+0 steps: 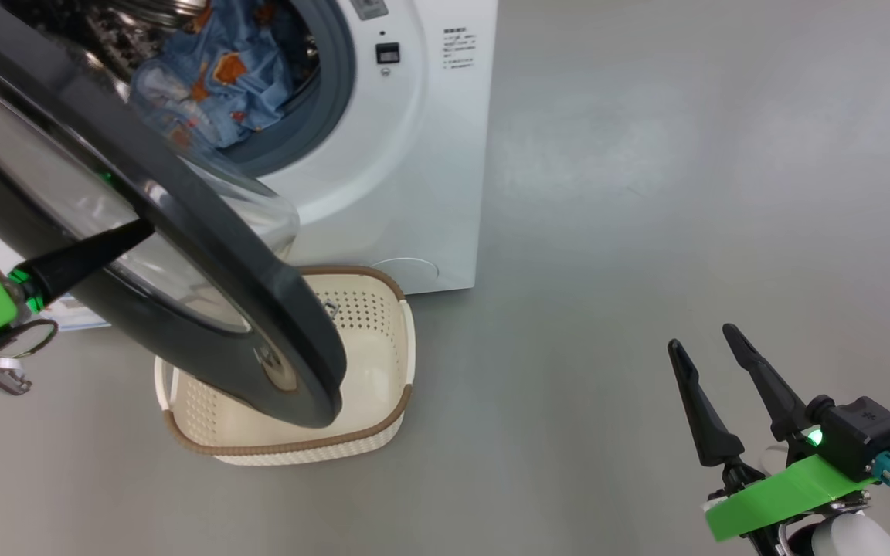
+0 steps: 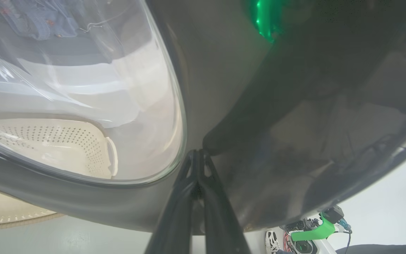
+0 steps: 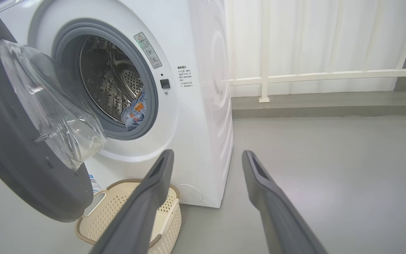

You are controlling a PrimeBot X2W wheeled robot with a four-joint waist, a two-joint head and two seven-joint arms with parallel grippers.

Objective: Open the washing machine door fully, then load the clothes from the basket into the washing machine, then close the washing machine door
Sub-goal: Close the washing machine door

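Observation:
The washing machine (image 1: 414, 154) stands at the top of the head view with its door (image 1: 205, 255) swung partway out over the basket (image 1: 368, 324). Blue printed clothes (image 1: 221, 77) lie in the steel drum, also seen as clothes (image 3: 134, 111). My left gripper (image 1: 145, 227) is shut, and its tips (image 2: 197, 153) press on the door's glossy black rim (image 2: 259, 123) beside the glass bowl. The basket (image 3: 118, 208) looks bare inside where it shows. My right gripper (image 1: 704, 340) hangs open and holds nothing, well right of the machine; its fingers (image 3: 160, 176) frame the machine's front corner.
Grey floor (image 1: 684, 193) stretches to the right of the machine. A white railing (image 3: 330, 74) and a low grey ledge (image 3: 330, 106) run along the curtained wall behind. The door's lower edge hangs over the basket's left half.

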